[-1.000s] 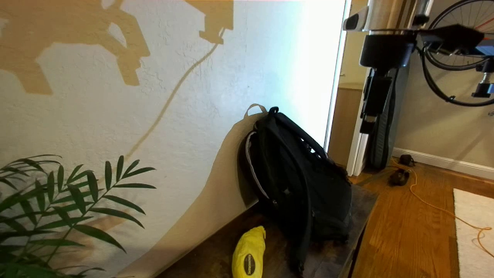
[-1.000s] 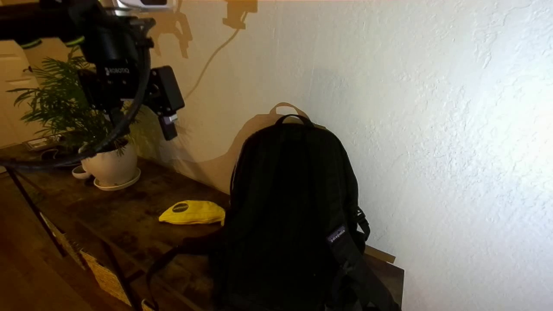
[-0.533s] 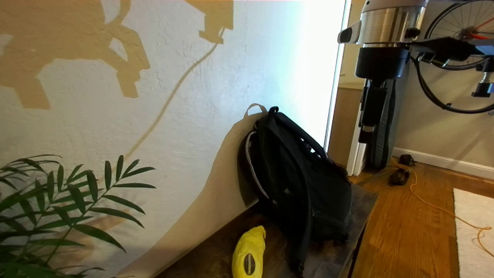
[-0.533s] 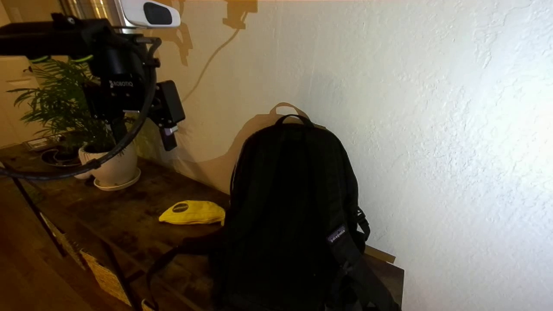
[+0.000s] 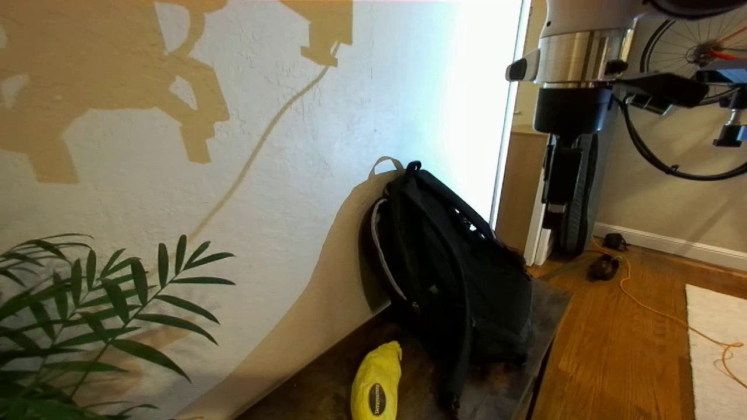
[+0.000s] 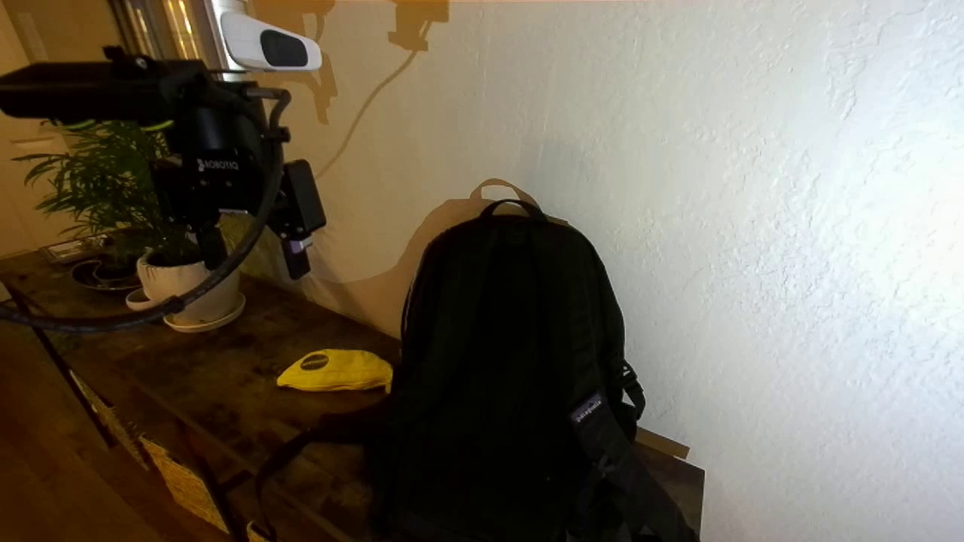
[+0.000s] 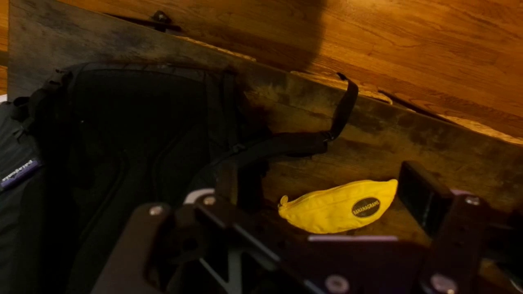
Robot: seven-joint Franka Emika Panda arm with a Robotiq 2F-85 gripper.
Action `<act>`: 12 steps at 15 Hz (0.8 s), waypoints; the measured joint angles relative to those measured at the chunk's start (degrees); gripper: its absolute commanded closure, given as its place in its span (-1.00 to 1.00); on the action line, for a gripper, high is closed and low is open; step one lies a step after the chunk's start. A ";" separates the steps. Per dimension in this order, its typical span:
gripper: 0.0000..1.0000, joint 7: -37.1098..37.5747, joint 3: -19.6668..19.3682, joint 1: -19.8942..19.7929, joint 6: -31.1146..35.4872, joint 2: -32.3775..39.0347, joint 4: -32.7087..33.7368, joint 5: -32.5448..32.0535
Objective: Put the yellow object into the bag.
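While the gripper is spread wide with nothing held, the yellow pouch is to be aligned for grasping.
In an exterior view, the pouch is seen resting on the tabletop, just left of the black backpack; the gripper is held higher than the pouch, touching neither. Since the pouch's length appears to run along the closing direction, the gripper is best turned before lowering, so that the narrow middle is pinched and the loose strap avoided.
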 measured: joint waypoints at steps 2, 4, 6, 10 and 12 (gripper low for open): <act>-1.00 -0.04 -0.02 -0.02 1.25 3.39 0.59 0.00; -1.00 -0.04 -0.01 -0.02 3.56 7.17 1.59 0.30; -1.00 -0.04 0.10 -0.02 5.62 10.98 3.07 1.07; -1.00 -0.04 0.73 -0.02 8.03 17.98 6.67 2.59; -1.00 -0.04 1.29 -0.02 8.97 21.13 8.46 3.55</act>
